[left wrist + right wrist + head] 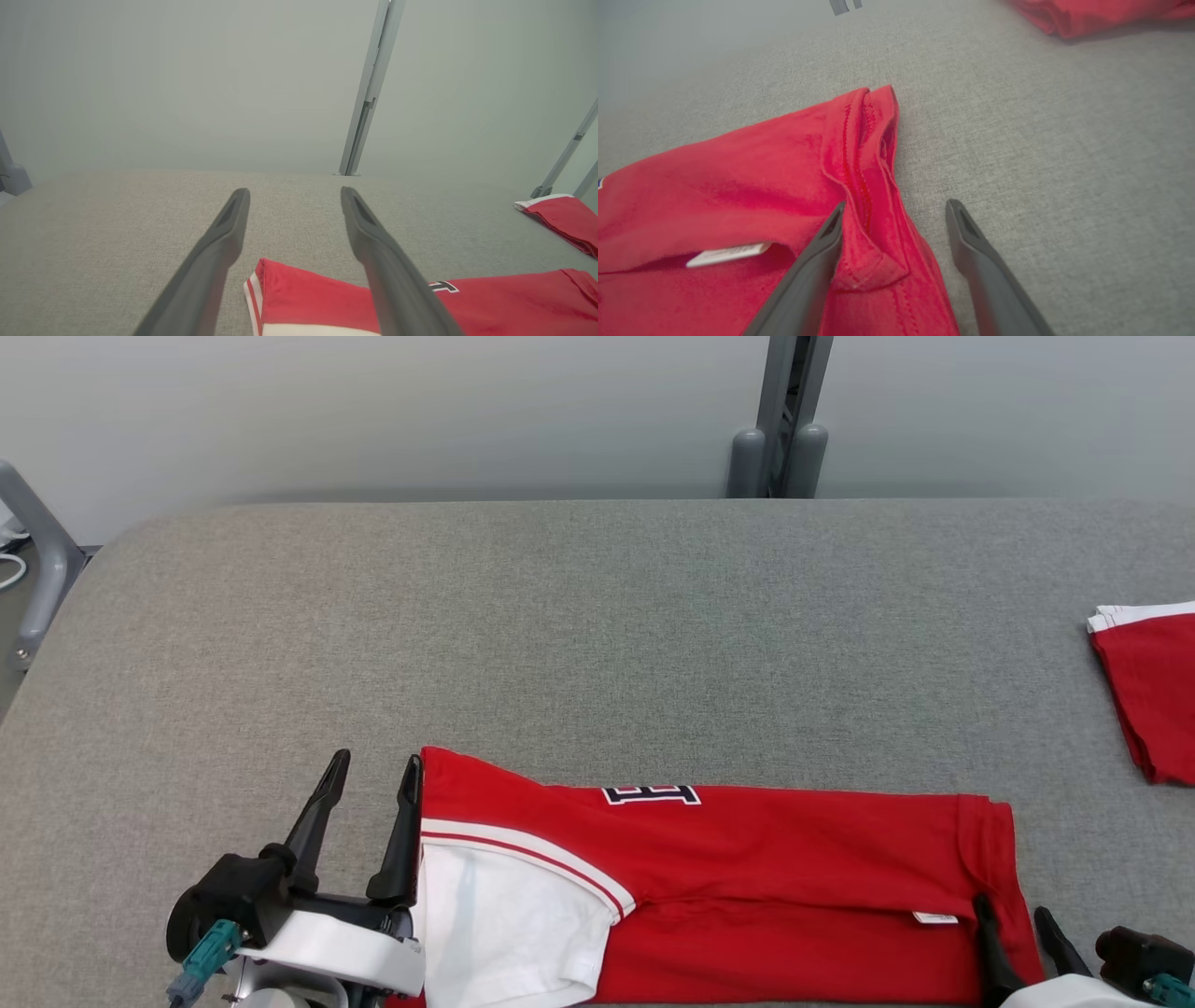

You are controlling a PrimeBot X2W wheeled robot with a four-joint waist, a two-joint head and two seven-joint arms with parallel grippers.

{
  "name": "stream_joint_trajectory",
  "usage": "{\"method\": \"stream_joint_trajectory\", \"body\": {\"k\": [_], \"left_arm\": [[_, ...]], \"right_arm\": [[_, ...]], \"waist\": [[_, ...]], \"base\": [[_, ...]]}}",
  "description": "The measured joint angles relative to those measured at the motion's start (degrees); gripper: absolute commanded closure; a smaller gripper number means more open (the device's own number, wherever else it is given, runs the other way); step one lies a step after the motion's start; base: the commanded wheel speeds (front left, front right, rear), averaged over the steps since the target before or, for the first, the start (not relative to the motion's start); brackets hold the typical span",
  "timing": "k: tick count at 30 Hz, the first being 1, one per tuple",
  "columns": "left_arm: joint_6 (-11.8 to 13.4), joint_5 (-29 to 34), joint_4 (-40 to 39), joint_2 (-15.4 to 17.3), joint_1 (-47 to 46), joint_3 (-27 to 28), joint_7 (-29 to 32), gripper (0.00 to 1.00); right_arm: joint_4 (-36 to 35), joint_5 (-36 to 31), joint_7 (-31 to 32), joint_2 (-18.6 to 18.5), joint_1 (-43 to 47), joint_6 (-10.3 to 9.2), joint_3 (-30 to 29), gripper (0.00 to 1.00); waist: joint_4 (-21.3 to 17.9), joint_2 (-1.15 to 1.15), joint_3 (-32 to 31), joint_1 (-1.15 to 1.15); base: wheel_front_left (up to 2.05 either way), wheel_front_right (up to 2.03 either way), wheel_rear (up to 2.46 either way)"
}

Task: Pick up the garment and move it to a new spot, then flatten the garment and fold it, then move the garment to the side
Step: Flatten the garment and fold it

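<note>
Left gripper [376,761] raised at the table's [597,616] near edge, fingers apart over the garment's [794,859] left end, pointing to the far edge. Right gripper [1010,906] fingers apart, straddling its right hem. Garment folded into a strip, long axis along the near edge. Second red garment [1153,691] at the right edge.

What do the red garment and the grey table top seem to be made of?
Red garment: likely soft knit cloth, matte; it folds limply, with stitched hems. Grey table top: apparently woven fabric covering, matte; a fine weave grain shows.
</note>
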Motion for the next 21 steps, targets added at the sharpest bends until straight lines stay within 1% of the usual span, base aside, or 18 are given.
{"method": "stream_joint_trajectory", "body": {"k": [4,8,9,10,11,12,18,21], "left_arm": [[0.0,0.0,0.3,0.0,0.0,0.0,0.0,0.00],[-0.2,0.0,0.4,0.0,0.0,0.1,0.0,0.00],[-0.2,0.0,0.5,0.0,0.0,0.1,0.0,0.00],[-0.2,0.0,0.5,0.0,0.0,0.2,0.0,0.00],[-0.2,0.0,0.5,0.0,0.0,0.2,0.0,0.00],[-0.2,0.0,0.5,0.0,0.0,0.2,0.0,0.00],[-0.2,0.0,0.6,0.0,-0.1,0.4,0.0,0.00],[-0.2,0.0,0.7,0.0,-0.1,0.4,0.0,0.00]], "right_arm": [[3.4,2.0,-1.5,0.0,-1.5,0.00,1.1,0.00],[4.6,3.4,-2.1,0.0,-2.5,-0.01,3.2,0.00],[4.9,3.7,-2.2,0.0,-2.7,-0.01,3.7,0.24],[5.0,3.6,-2.4,-0.1,-2.8,-0.01,4.2,0.62],[5.1,3.6,-2.5,-0.3,-3.0,-0.01,4.5,0.94],[5.4,3.6,-2.5,-0.4,-3.2,-0.01,4.6,1.00],[6.4,3.0,-2.7,-1.1,-3.9,0.18,3.1,1.00],[6.7,2.6,-2.7,-2.3,-4.5,0.16,1.7,1.00]], "waist": [[0.4,0.00,0.0,0.00],[0.5,0.00,0.0,0.00],[0.4,0.00,0.0,0.00],[0.4,0.00,0.1,0.00],[0.4,0.00,0.1,0.00],[0.4,0.00,0.1,0.00],[0.3,0.00,0.2,0.00],[0.3,0.00,0.2,0.00]], "base": [[0.00,0.00,0.00],[0.00,0.00,0.00],[0.00,0.00,0.00],[0.00,0.00,0.00],[0.00,0.00,0.00],[0.00,0.00,0.00],[0.00,0.00,0.00],[0.00,0.00,0.00]]}}
